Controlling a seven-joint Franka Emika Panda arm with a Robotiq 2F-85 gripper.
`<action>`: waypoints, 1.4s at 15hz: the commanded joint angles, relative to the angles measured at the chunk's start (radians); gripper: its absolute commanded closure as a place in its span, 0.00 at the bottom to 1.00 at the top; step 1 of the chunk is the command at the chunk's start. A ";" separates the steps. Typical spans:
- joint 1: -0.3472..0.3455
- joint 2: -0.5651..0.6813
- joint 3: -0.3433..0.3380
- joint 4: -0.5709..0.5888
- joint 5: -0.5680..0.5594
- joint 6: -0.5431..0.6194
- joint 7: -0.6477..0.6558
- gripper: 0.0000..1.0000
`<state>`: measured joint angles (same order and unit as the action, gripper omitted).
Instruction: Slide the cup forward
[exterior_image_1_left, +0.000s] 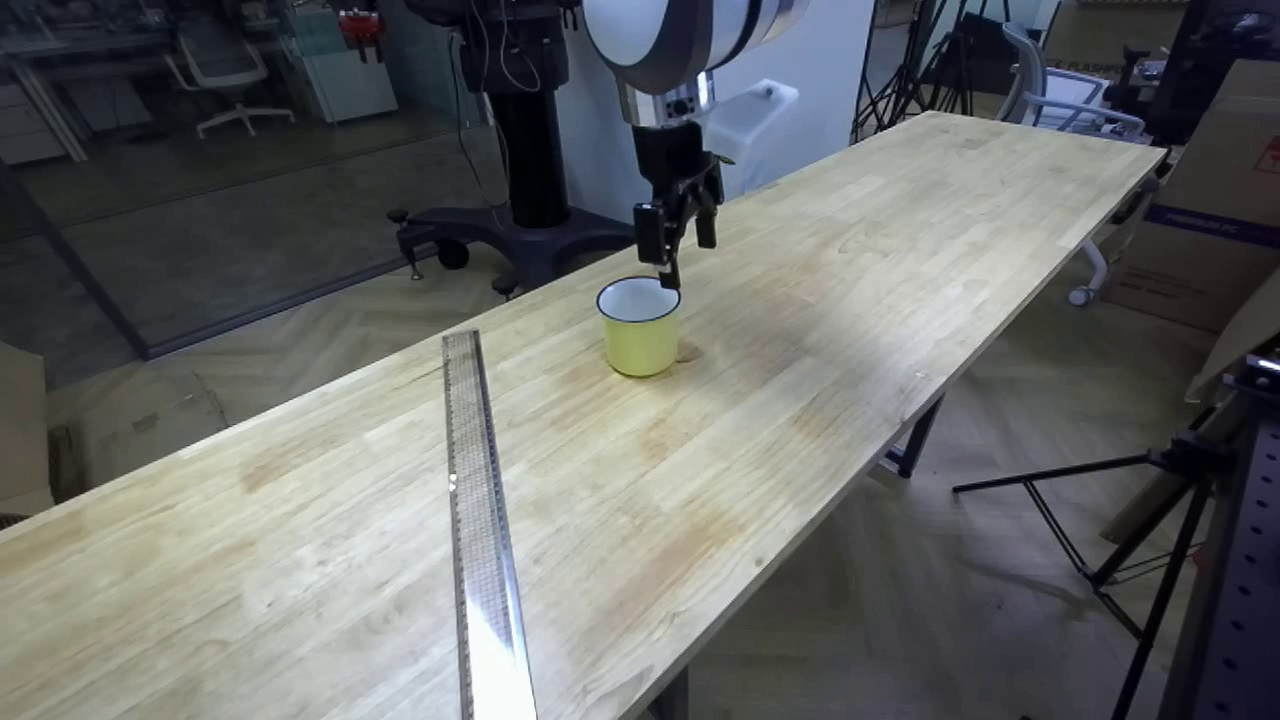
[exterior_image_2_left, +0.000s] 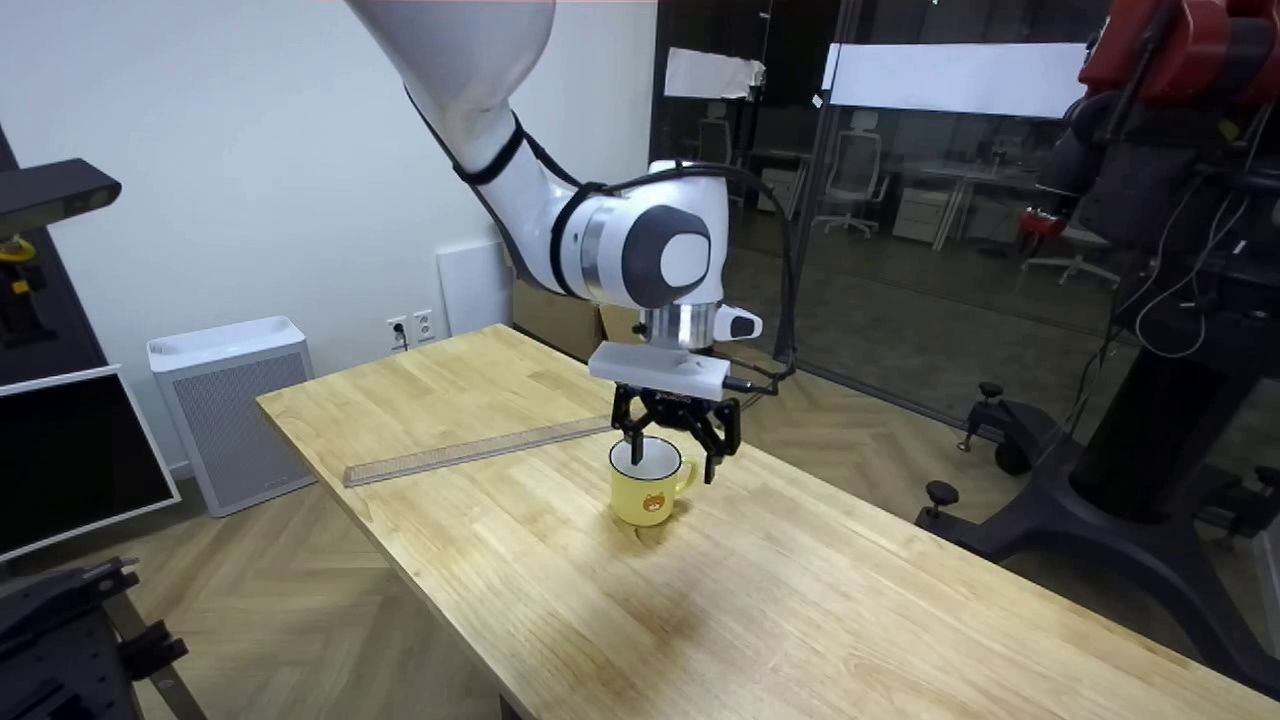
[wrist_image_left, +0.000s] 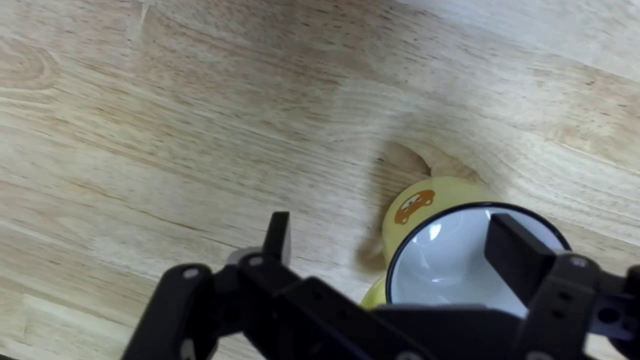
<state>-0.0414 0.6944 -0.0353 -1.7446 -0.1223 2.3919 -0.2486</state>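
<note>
The short yellow cup stands upright on the wooden table in both exterior views (exterior_image_1_left: 641, 350) (exterior_image_2_left: 632, 502). It has a white inside, a dark rim line, a bear print and a handle on one side. My gripper is above it, fingers pointing down and spread apart, in both exterior views (exterior_image_1_left: 688, 262) (exterior_image_2_left: 674, 466). In the wrist view, one finger of the gripper (wrist_image_left: 391, 222) is over the mouth of the cup (wrist_image_left: 440, 255). The other finger is outside, past the handle side. Nothing is held. I cannot tell whether the finger dips below the rim. The handle is mostly hidden in the wrist view.
A long clear ruler lies across the wooden table in both exterior views (exterior_image_1_left: 480, 480) (exterior_image_2_left: 480, 451), apart from the cup. The table's long edge (exterior_image_1_left: 330, 390) is close behind the cup. A black wheeled stand (exterior_image_1_left: 530, 235) is on the floor beyond that edge.
</note>
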 joint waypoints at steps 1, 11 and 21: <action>0.001 0.064 0.000 0.098 -0.018 -0.029 0.018 0.00; -0.017 0.163 0.034 0.215 0.014 -0.039 -0.005 0.26; -0.058 0.162 0.119 0.207 0.099 0.008 -0.061 0.95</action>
<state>-0.0760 0.8524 0.0454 -1.5520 -0.0555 2.3960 -0.2810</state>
